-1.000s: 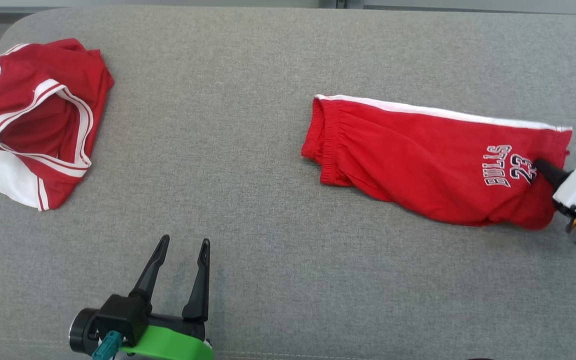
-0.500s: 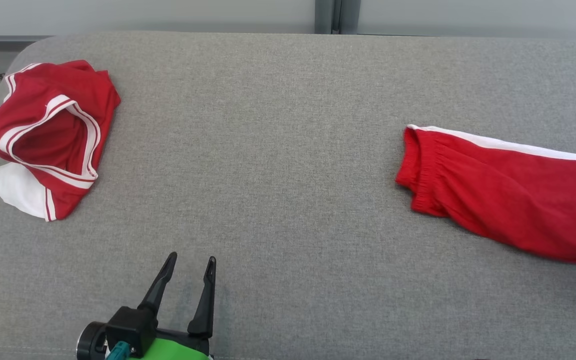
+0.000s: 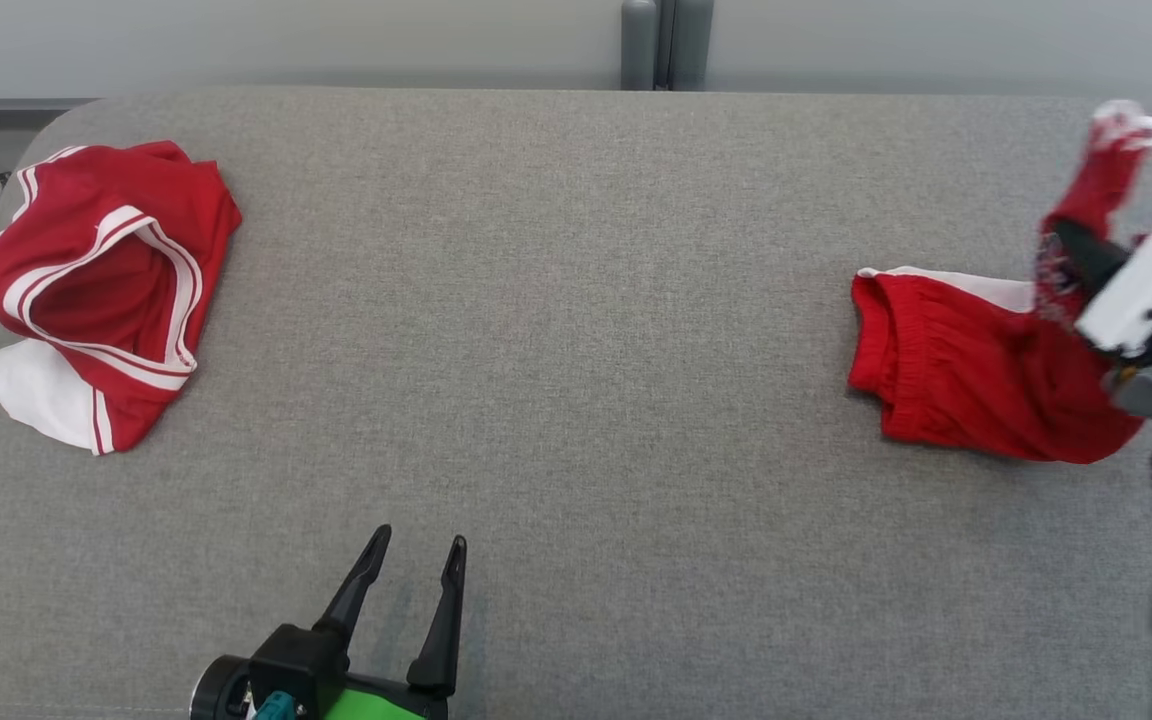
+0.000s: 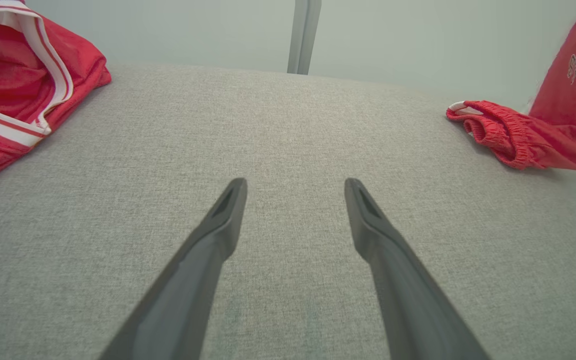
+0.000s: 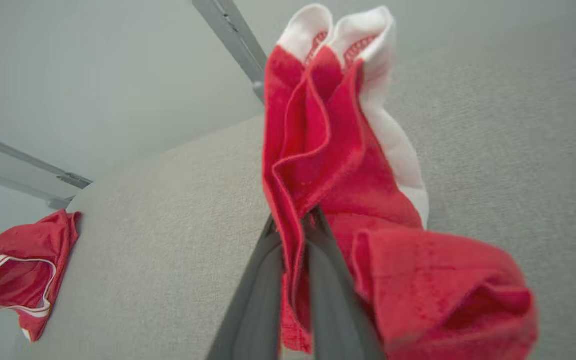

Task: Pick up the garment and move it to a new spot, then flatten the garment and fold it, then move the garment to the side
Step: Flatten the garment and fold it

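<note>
My right gripper (image 5: 293,227) is clamped on a fold of the red shorts (image 3: 966,400), over at the right side of the grey cushion (image 3: 576,300). The end I hold is raised off the cushion. In my right wrist view the cloth bunches up past my fingertips, red with a white band along one side. The waistband end lies flat on the cushion, its gathered elastic edge facing left. The printed number and lettering sit on the raised part.

My left gripper (image 3: 419,540) is at the near edge, left of the middle. Its two fingers are spread wide with nothing between them, tips pointing toward the far side over bare cushion. They do not touch it.

A red jersey (image 3: 106,290) with white stripes lies crumpled at the far left corner, with a white cloth (image 3: 21,395) showing at its near edge. It is well apart from both my grippers. A grey post (image 3: 654,45) stands behind the far edge, near the middle.
</note>
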